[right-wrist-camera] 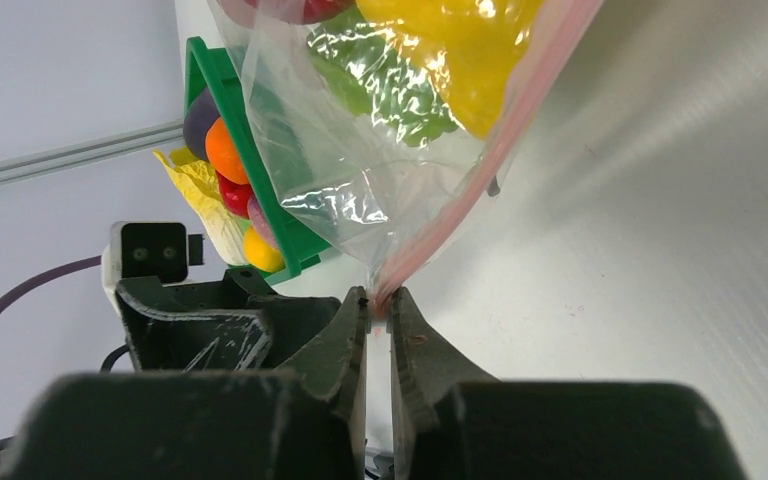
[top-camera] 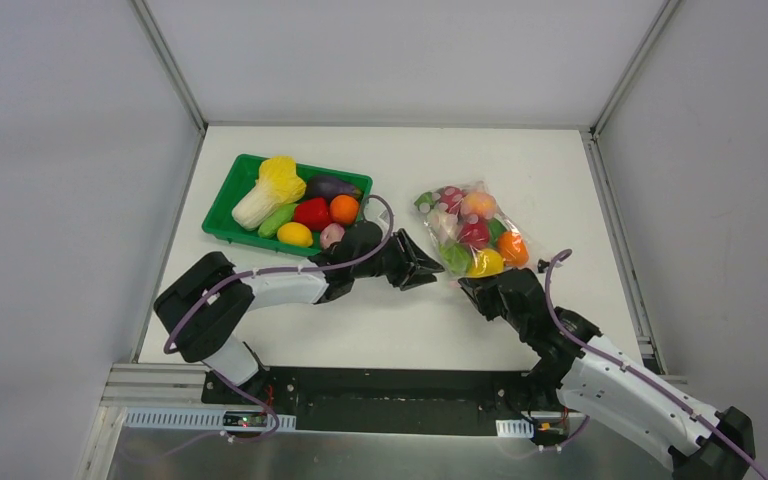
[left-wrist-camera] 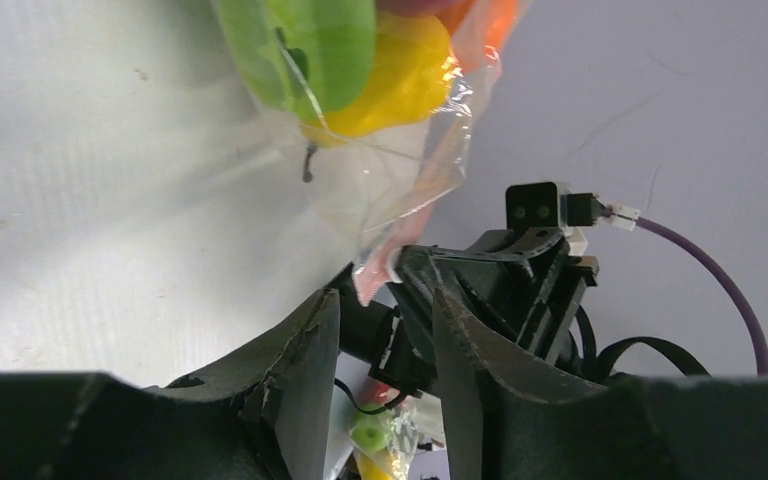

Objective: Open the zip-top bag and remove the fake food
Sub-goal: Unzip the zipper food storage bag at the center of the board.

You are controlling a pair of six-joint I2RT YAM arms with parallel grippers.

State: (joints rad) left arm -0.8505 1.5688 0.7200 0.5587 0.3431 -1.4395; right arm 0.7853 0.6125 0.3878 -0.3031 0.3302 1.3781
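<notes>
The clear zip-top bag (top-camera: 457, 222) lies right of centre on the white table, filled with fake food: an orange (top-camera: 513, 248), a yellow fruit (top-camera: 487, 264), a red fruit (top-camera: 474, 233), a peach (top-camera: 479, 204) and green leaves (top-camera: 456, 258). My right gripper (right-wrist-camera: 379, 296) is shut on the bag's pink zip strip (right-wrist-camera: 460, 190) at its near corner and shows in the top view (top-camera: 472, 285). My left gripper (left-wrist-camera: 386, 297) is open, its jaws just short of the same pink corner (left-wrist-camera: 372, 280), and sits left of the bag in the top view (top-camera: 430, 268).
A green tray (top-camera: 222, 200) at the back left holds a napa cabbage (top-camera: 272, 188), an eggplant (top-camera: 330, 185), a red pepper (top-camera: 312, 212), an orange and a yellow fruit. White walls enclose the table. The right arm's wrist (left-wrist-camera: 530, 270) is close in front of my left gripper.
</notes>
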